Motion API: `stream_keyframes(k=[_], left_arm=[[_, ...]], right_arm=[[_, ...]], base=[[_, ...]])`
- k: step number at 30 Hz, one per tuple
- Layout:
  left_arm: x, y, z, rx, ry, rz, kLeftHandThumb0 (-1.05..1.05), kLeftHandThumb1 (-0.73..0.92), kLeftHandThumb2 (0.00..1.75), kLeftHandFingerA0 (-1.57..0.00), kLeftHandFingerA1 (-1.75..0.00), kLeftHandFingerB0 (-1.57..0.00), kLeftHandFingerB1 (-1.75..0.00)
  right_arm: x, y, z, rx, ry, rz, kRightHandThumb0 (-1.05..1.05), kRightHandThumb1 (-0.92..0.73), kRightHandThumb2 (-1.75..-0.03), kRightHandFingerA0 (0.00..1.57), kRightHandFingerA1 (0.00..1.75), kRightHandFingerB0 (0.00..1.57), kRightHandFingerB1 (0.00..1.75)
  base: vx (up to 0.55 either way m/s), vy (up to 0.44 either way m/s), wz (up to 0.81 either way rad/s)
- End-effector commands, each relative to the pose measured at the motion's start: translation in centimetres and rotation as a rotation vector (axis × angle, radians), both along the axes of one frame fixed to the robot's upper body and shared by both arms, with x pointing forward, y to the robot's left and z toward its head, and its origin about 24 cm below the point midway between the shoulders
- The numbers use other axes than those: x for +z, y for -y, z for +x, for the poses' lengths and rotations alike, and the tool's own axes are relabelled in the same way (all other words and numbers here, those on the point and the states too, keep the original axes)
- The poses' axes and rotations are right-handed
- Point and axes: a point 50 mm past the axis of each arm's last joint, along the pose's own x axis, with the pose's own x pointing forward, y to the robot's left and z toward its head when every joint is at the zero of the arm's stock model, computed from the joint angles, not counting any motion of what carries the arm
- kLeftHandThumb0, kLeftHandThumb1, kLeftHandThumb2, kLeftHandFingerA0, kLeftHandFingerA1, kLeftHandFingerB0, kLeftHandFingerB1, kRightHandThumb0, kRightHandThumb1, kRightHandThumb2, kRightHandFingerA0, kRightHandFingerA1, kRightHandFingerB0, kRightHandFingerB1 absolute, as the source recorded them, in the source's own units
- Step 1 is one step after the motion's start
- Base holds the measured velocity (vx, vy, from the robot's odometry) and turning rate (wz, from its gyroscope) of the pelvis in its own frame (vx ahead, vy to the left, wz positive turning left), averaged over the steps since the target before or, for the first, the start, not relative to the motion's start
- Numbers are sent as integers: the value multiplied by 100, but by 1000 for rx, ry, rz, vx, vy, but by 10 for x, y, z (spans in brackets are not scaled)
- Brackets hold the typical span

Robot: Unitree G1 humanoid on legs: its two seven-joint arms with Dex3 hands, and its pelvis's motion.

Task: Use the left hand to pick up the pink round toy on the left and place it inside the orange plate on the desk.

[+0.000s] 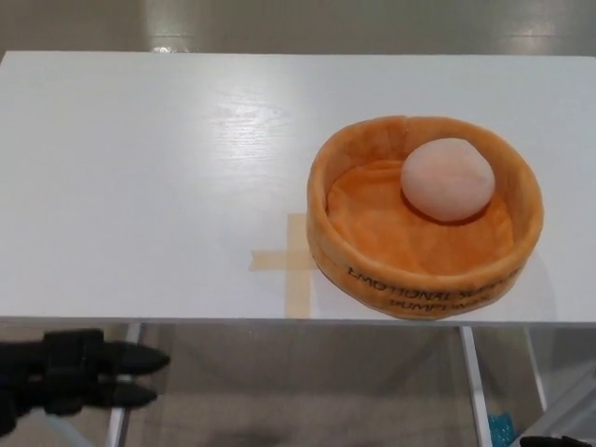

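Observation:
The pink round toy [447, 179] lies inside the orange plush plate [320, 200], toward its far right side. The plate stands on the right half of the white desk [149, 158]. My left hand [79, 374] is low at the bottom left, below the desk's front edge and far from the plate. It is open, its black fingers [133, 359] stretched out to the right with nothing between them. Only the tip of my right hand shows, at the bottom right corner.
A cross of tan tape [293, 257] is stuck to the desk just left of the plate. The desk's metal legs [473, 382] stand below the front edge, with brown floor beneath.

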Motion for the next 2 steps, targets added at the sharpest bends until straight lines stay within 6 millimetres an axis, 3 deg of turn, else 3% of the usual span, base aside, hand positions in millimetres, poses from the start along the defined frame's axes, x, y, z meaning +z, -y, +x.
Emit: stream_keyframes(k=[1, 2], left_arm=[[-80, -18, -9, 110, -285, -31, -60, 58, 57, -31, -41, -24, -29], [-86, -20, -9, 139, -300, -30, -60, 58, 57, -31, -41, -24, -29]], right_arm=[[-8, 7, -18, -19, -64, -24, -38, -59, -58, 75, 56, 63, 44], [-7, 7, -18, -17, -63, -26, -38, -59, -58, 75, 56, 63, 44]], base=[[0, 0, 0], [0, 0, 0]])
